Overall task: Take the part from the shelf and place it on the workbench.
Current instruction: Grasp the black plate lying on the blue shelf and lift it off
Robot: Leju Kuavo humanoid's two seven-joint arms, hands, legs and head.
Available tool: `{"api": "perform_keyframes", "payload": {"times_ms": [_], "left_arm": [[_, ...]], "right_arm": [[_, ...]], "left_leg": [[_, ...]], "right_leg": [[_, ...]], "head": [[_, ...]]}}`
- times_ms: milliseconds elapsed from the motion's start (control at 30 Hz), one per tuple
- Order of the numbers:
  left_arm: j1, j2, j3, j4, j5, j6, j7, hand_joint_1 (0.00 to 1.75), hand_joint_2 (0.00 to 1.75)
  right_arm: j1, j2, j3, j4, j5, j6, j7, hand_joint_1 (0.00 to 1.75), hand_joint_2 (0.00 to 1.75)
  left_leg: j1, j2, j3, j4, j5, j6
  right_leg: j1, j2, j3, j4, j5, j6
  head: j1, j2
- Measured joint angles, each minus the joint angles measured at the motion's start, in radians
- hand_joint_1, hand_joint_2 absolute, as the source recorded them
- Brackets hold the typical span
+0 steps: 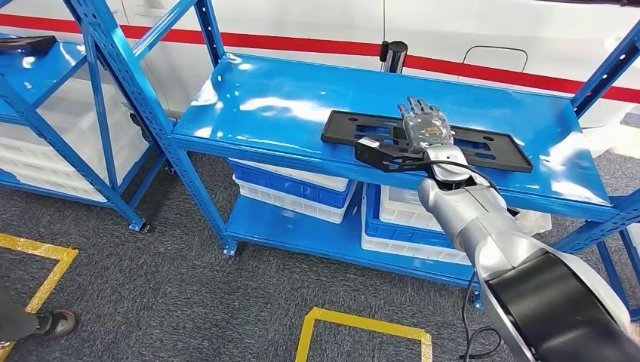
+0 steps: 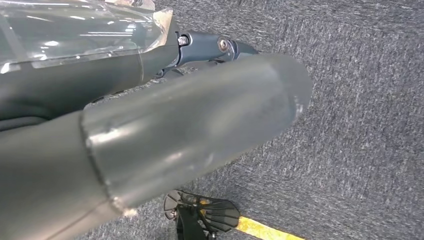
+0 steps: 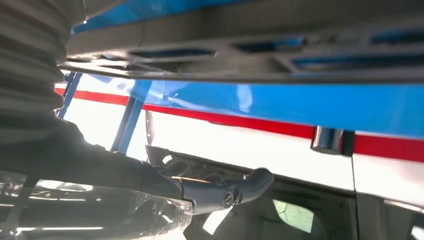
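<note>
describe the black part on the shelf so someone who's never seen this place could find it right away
Start at the blue metal shelf in front of the white wall with a red stripe. On its top deck, toward the right, lies the flat black part, a long rectangular plate with slots, with the robot's right hand over its middle. It is the one dark item there; white and blue bins sit below.

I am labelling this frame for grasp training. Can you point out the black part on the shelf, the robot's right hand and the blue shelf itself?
black part (image 1: 494,148): head view, on its flat right section.
right hand (image 1: 427,127): head view, on the back of the hand.
blue shelf (image 1: 272,105): head view, on the bare top surface.
</note>
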Motion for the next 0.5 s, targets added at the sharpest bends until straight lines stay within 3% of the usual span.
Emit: {"api": "perform_keyframes", "payload": {"times_ms": [33, 67, 100, 167, 200, 267, 300, 400, 500], "left_arm": [[0.000, -0.001, 0.000, 0.000, 0.000, 0.000, 0.000, 0.00, 0.00], [0.000, -0.002, 0.000, 0.000, 0.000, -0.001, -0.002, 0.00, 0.00], [0.001, -0.003, 0.000, 0.000, 0.001, -0.003, -0.007, 0.00, 0.00], [0.000, -0.006, 0.001, 0.000, 0.005, -0.008, -0.038, 0.00, 0.00], [0.000, -0.007, 0.003, 0.000, 0.007, -0.007, -0.064, 0.00, 0.00], [-0.001, -0.007, 0.008, 0.000, 0.008, 0.025, -0.138, 0.00, 0.00], [-0.001, -0.008, 0.011, 0.000, 0.007, 0.052, -0.172, 0.00, 0.00], [-0.002, -0.013, 0.016, 0.000, 0.002, 0.118, -0.215, 0.00, 0.00], [-0.004, -0.016, 0.023, 0.000, 0.001, 0.142, -0.216, 0.00, 0.00]], "right_arm": [[0.007, 0.000, -0.002, 0.001, 0.000, -0.001, -0.002, 0.00, 1.75], [0.013, -0.001, -0.004, 0.001, 0.001, -0.001, -0.003, 0.00, 1.75], [0.017, 0.000, -0.006, 0.002, 0.001, -0.003, -0.004, 0.00, 1.75], [0.020, 0.001, -0.009, 0.002, 0.002, -0.013, -0.004, 0.00, 1.75], [0.022, 0.002, -0.011, 0.002, 0.002, -0.020, -0.004, 0.00, 1.75], [0.027, 0.003, -0.018, 0.002, 0.002, -0.039, -0.006, 0.00, 1.75], [0.031, 0.002, -0.023, 0.002, 0.002, -0.049, -0.010, 0.00, 1.75], [0.042, 0.000, -0.042, 0.002, -0.003, -0.082, -0.037, 0.00, 1.75], [0.056, 0.000, -0.057, 0.002, -0.005, -0.097, -0.054, 0.00, 1.75]], "left_leg": [[0.000, -0.001, 0.001, 0.000, -0.002, 0.000], [0.001, -0.003, 0.003, 0.001, -0.004, -0.002], [0.002, -0.004, 0.005, 0.003, -0.007, -0.006], [0.002, -0.006, 0.007, 0.013, -0.018, -0.018], [0.001, -0.006, 0.007, 0.020, -0.025, -0.024], [-0.001, -0.007, 0.005, 0.027, -0.034, -0.031], [0.000, -0.007, 0.006, 0.027, -0.034, -0.026], [0.000, -0.005, 0.009, 0.026, -0.034, -0.007], [0.002, -0.003, 0.012, 0.021, -0.034, -0.006]], "right_leg": [[-0.002, 0.000, -0.025, 0.037, -0.006, 0.005], [-0.006, 0.000, -0.030, 0.032, 0.006, 0.014], [-0.011, -0.001, -0.014, -0.014, 0.033, 0.026], [-0.020, -0.003, 0.050, -0.159, 0.097, 0.046], [-0.022, -0.003, 0.074, -0.210, 0.117, 0.046], [-0.021, -0.002, 0.092, -0.243, 0.130, 0.033], [-0.021, -0.001, 0.092, -0.244, 0.131, 0.028], [-0.020, 0.004, 0.093, -0.246, 0.133, 0.026], [-0.017, 0.007, 0.093, -0.245, 0.132, 0.025]], "head": [[0.000, 0.000], [0.000, 0.000], [0.000, 0.000], [0.001, 0.000], [0.001, 0.000], [0.000, 0.000], [-0.001, 0.000], [-0.002, 0.000], [-0.002, 0.000]]}}
